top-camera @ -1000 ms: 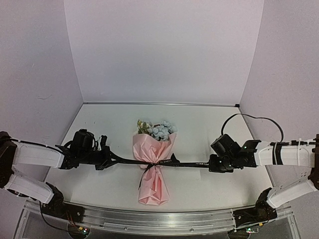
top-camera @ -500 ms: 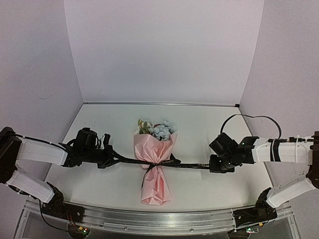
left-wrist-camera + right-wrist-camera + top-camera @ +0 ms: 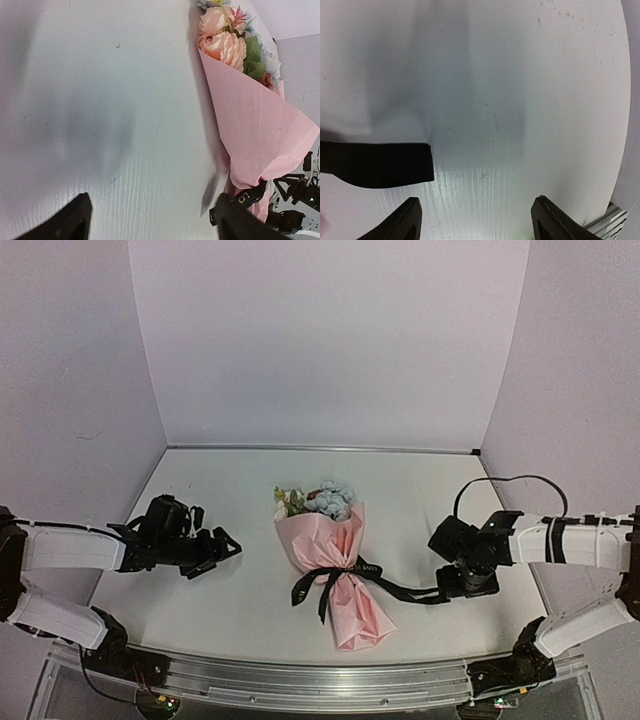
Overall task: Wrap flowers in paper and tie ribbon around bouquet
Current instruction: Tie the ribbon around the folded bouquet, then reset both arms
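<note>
A small bouquet lies flat on the white table, about midway between its left and right edges and closer to the near edge than to the far one. Its mixed flowers, pale blue, pink and cream blooms with green leaves, point toward the far edge. The cone of thin pale pink paper around the stems narrows and then flares again toward the near edge, slanting a little to the right.

A long narrow black fabric ribbon with small gold lettering is knotted around the narrow waist of the cone. Short ends droop on the left side of the knot, and one long tail runs across the table toward the right edge.

The left gripper hovers near the left edge, well apart from the bouquet, its jaws spread wide and holding nothing.

The right gripper sits near the right edge, just beside the end of the long tail. Its fingers stand apart over bare table. In the right wrist view the ribbon's cut end lies off to one side, outside the gap.
</note>
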`<state>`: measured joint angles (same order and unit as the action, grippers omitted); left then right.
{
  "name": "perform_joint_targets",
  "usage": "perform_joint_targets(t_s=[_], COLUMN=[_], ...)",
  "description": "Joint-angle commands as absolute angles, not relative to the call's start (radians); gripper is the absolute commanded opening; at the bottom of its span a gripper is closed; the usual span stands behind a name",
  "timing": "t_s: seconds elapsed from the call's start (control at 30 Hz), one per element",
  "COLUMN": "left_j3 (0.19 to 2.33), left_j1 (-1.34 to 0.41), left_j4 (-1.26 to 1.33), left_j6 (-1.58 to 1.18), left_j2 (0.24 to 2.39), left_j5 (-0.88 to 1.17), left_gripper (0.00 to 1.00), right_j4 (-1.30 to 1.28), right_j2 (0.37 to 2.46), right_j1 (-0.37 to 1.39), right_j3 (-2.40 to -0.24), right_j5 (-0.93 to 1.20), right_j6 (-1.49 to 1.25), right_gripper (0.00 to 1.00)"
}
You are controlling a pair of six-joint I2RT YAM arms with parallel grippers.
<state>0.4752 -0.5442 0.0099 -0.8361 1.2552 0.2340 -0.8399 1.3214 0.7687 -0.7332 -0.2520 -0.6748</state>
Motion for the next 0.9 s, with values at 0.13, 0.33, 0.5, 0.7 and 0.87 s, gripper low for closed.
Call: perform_joint_targets(t_s=[0.13, 0.33, 0.5, 0.7, 0.87], left_j3=[0.648, 0.809, 0.908, 0.949, 0.953], left_j1=[-0.553, -0.552, -0.552, -0.552, -0.552], left_j4=[-0.21, -0.285, -0.324, -0.343, -0.344], left_j6=[-0.698, -0.6, -0.55, -0.514, -0.499], left_j2=[1.004, 0.943, 0.933, 0.932, 0.924], left_j5=[0.111, 0.104, 0.074, 0.049, 0.053], left_gripper=[1.0, 1.0, 1.0, 1.0, 1.0], right_j4=[-0.955, -0.945, -0.93, -0.928, -0.928], right_j2=[1.156, 0.976, 0.845, 0.763, 0.747], right_j1=[0.816, 0.821, 0.821, 0.822, 0.822], right_j3=[-0.817, -0.813, -0.79, -0.759, -0.745], right_j5=[-0.207, -0.196, -0.231, -0.273, -0.286], right_j6=[-0.578, -0.524, -0.482, -0.462, -0.464], right_gripper=[0.98, 0.98, 0.98, 0.98, 0.98])
